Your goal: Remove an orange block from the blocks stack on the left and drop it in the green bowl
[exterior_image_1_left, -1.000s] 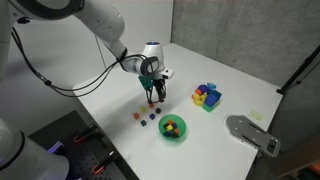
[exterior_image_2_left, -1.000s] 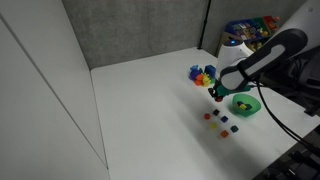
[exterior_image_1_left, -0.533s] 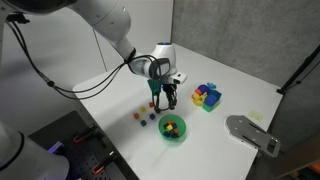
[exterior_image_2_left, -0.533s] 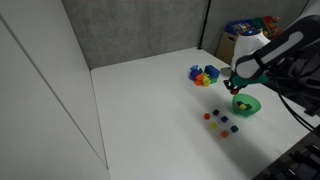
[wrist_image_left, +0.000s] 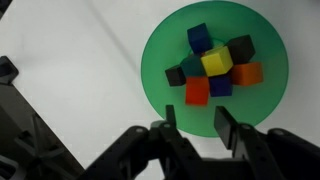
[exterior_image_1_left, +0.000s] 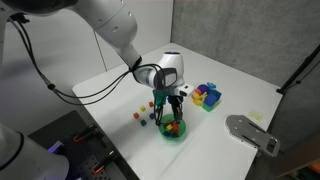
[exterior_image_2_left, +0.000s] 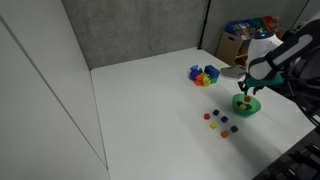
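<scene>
The green bowl (exterior_image_1_left: 173,130) stands on the white table, right of the blocks stack (exterior_image_1_left: 143,116) of tiny loose cubes. Both also show in an exterior view, the bowl (exterior_image_2_left: 246,104) behind the cubes (exterior_image_2_left: 217,119). My gripper (exterior_image_1_left: 170,110) hangs straight above the bowl, also seen from the side (exterior_image_2_left: 244,92). In the wrist view the gripper (wrist_image_left: 196,115) is open and empty over the bowl's near rim (wrist_image_left: 160,50). Inside lie several cubes, among them an orange one (wrist_image_left: 247,73), a red one (wrist_image_left: 197,91) and a yellow one (wrist_image_left: 216,62).
A chunkier blue, yellow, purple and red block cluster (exterior_image_1_left: 207,96) sits behind the bowl, also in an exterior view (exterior_image_2_left: 203,75). A grey device (exterior_image_1_left: 252,133) lies at the table's right end. A box of coloured things (exterior_image_2_left: 245,35) stands beyond the table.
My gripper has moved from above the loose tiny cubes across to above the green bowl and risen a little.
</scene>
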Robot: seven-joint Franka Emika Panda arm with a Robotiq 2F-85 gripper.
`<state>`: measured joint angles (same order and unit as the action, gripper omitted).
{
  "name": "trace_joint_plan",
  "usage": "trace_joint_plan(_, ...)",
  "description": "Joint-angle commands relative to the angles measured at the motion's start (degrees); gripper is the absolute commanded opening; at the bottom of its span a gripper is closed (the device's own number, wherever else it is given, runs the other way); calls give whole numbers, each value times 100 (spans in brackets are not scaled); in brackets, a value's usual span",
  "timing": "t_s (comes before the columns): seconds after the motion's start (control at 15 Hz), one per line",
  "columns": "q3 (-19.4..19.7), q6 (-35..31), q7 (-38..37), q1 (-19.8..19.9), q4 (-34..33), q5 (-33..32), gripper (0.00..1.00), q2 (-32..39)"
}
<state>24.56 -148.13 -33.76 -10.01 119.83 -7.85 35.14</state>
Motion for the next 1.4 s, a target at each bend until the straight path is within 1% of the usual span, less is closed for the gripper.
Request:
trace_joint_plan(0.0,-85,51,-73,36,188,-160,77,-296)
trace_joint_plan(0.07,-141,77,1,52,226,-141,86,-382)
trace_joint_plan(0.2,-263,168,142,66,291,-136,99,-578)
trace_joint_plan(0.47,-639,425,559,135,499,-108,100,-1160)
trace_joint_plan(0.73,-1131,799,1239,328,775,18,100,-1894)
trace_joint_plan(0.93,-1557,1352,1969,622,935,325,100,-2472)
trace_joint_plan(1.13,-1836,1963,2670,856,1030,685,100,-2975)
trace_joint_plan(1.2,-1889,2213,2824,901,1027,772,100,-3126)
trace_joint_plan(1.33,-1944,2585,2804,927,1031,676,100,-3420)
